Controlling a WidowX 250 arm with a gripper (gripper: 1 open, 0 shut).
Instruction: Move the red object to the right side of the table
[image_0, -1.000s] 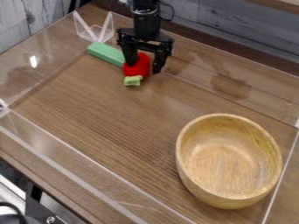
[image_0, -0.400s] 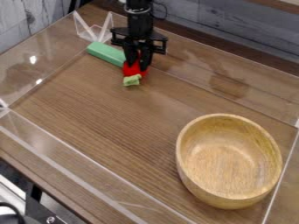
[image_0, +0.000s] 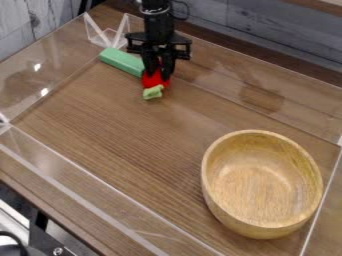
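The red object is a small glossy red toy fruit with a light-green stem end at its lower tip, lying on the table at the back left. My black gripper points straight down over it, with its fingers closed in against the red body. The fingers hide part of the fruit. The toy still looks to rest on the wood.
A flat green block lies just left of the gripper, near a clear acrylic stand. A large wooden bowl fills the front right. Low clear acrylic walls edge the tabletop.
The jaws were wide apart around the red object a second ago and have closed onto it. The arm has stayed in the same spot.
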